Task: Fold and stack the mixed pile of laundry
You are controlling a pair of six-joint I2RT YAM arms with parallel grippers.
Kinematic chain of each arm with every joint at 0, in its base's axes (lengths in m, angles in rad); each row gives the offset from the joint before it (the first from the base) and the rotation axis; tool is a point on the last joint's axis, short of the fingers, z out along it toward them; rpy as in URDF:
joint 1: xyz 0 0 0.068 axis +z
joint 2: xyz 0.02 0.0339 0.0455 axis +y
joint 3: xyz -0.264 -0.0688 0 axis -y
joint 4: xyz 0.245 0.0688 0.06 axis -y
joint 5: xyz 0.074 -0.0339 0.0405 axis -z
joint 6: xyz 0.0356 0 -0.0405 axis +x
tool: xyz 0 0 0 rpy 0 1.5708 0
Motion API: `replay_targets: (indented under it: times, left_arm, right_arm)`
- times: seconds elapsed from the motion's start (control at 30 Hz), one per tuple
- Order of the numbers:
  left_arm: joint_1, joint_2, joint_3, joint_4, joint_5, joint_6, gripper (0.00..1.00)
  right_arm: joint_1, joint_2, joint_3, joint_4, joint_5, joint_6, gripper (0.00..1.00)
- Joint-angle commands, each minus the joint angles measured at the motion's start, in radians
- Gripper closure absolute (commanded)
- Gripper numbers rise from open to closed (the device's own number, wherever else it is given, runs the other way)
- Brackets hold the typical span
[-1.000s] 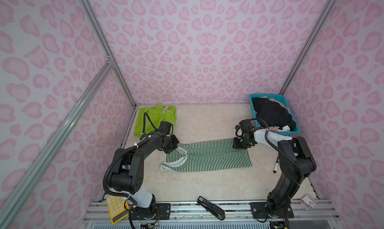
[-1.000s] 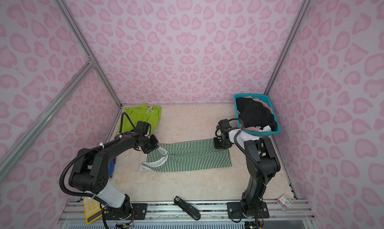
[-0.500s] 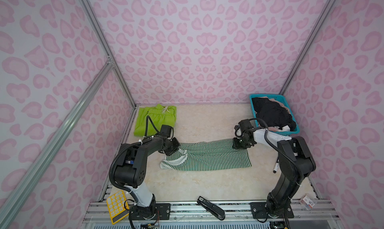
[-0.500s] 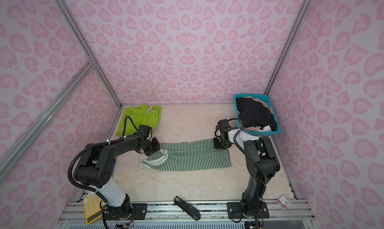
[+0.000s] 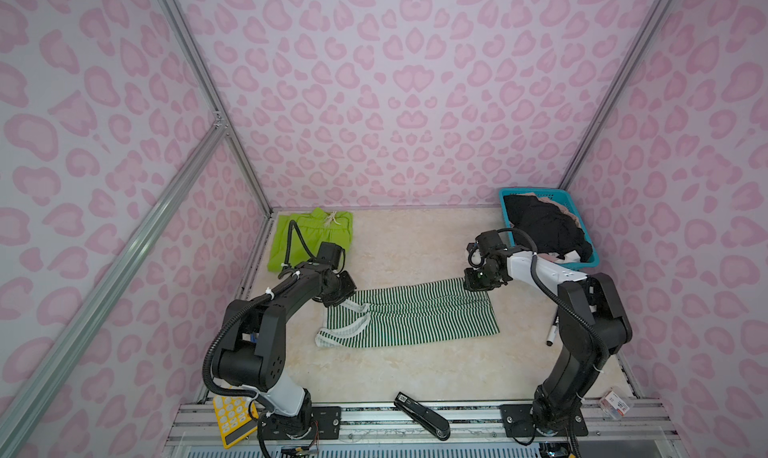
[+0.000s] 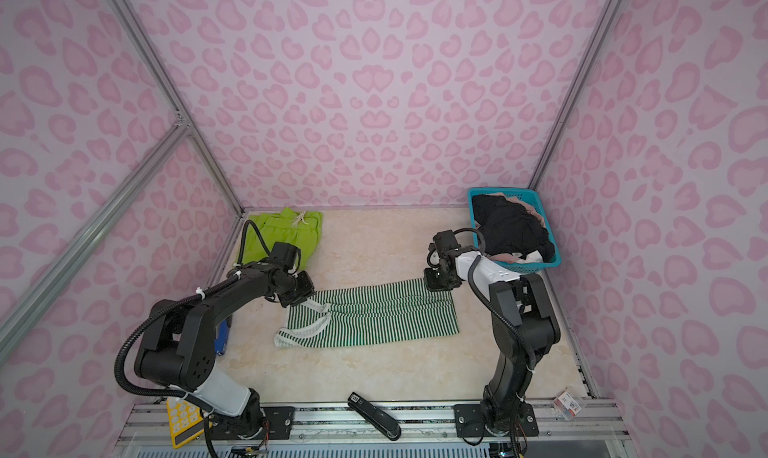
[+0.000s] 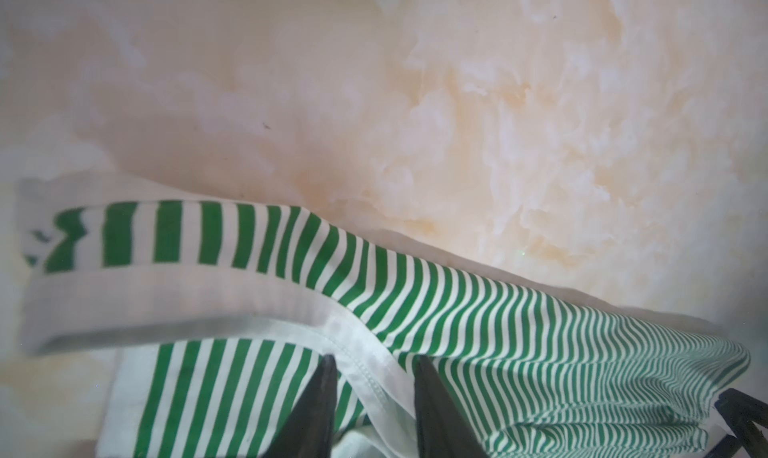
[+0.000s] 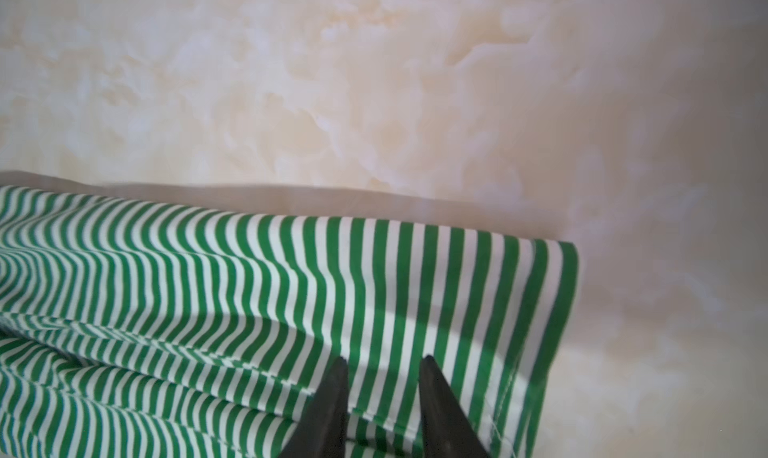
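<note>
The green-and-white striped top (image 5: 411, 314) (image 6: 374, 314) lies folded into a long band across the middle of the table. My left gripper (image 5: 343, 289) (image 7: 372, 358) is low over its far left corner. Its jaws stand open, with the white trim (image 7: 374, 377) lying between them. My right gripper (image 5: 478, 279) (image 8: 384, 358) is open over the top's far right corner, its fingertips (image 8: 338, 373) against flat striped cloth. Lime-green shorts (image 5: 311, 231) lie folded at the back left. Black clothes (image 5: 544, 227) and a beige-pink piece (image 5: 559, 204) fill the teal basket (image 5: 536, 192).
A black stapler (image 5: 422, 414) and a yellow calculator (image 5: 232, 418) lie on the front rail. A marker (image 5: 552, 331) rests beside the right arm and a small box (image 5: 615, 404) sits at the front right. A blue object (image 6: 222, 337) lies by the left wall.
My left gripper's jaws have opened at the top's left corner, letting go of the cloth. The right arm has risen slightly.
</note>
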Motion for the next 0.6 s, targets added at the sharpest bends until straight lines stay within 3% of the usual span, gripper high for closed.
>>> replay_targets:
  times: [0.0, 0.17, 0.3, 0.43, 0.57]
  left_arm:
    - [0.002, 0.07, 0.01, 0.033, 0.023, 0.025, 0.7]
    - [0.0, 0.218, 0.075, 0.079, 0.068, 0.034, 0.82]
    - [-0.007, 0.319, 0.172, 0.075, 0.1, 0.04, 0.86]
    - [-0.025, 0.439, 0.331, 0.054, 0.156, 0.054, 0.86]
    - [-0.071, 0.591, 0.589, 0.0, 0.239, 0.088, 0.82]
  right_arm:
    - [-0.002, 0.017, -0.031, -0.046, 0.008, 0.021, 0.69]
    - [0.008, -0.051, -0.158, -0.077, 0.011, 0.072, 0.7]
    - [0.047, -0.145, -0.261, -0.101, 0.001, 0.12, 0.7]
    - [0.144, -0.239, -0.304, -0.157, -0.006, 0.168, 0.7]
    - [0.209, -0.284, -0.209, -0.281, 0.003, 0.087, 0.69]
